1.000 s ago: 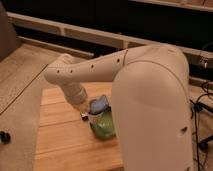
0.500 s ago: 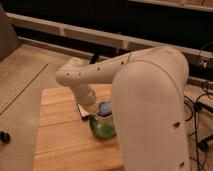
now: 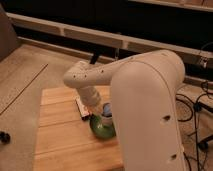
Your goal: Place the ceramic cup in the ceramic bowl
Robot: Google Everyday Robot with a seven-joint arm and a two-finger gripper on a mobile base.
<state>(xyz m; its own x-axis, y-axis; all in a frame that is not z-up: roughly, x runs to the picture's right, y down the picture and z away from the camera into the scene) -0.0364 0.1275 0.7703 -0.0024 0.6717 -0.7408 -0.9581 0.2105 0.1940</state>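
The ceramic cup [image 3: 106, 110], white with a blue-lavender top, stands upright inside the green ceramic bowl [image 3: 101, 130] on the wooden table top [image 3: 60, 135]. My gripper [image 3: 86, 111] is just left of the cup, at the bowl's left rim, under the white wrist of my arm [image 3: 90, 82]. The dark end of the gripper is mostly hidden by the wrist. The big white arm body covers the bowl's right side.
The wooden table's left and front parts lie bare but for a white box with a dark end just left of the bowl. A pale rail [image 3: 75, 35] runs along the back. Cables [image 3: 197, 105] hang at the right. A black caster wheel [image 3: 4, 137] sits on the floor at far left.
The cup has come down and to the right, from just above the bowl's rim into the bowl. The wrist and forearm have shifted right with it.
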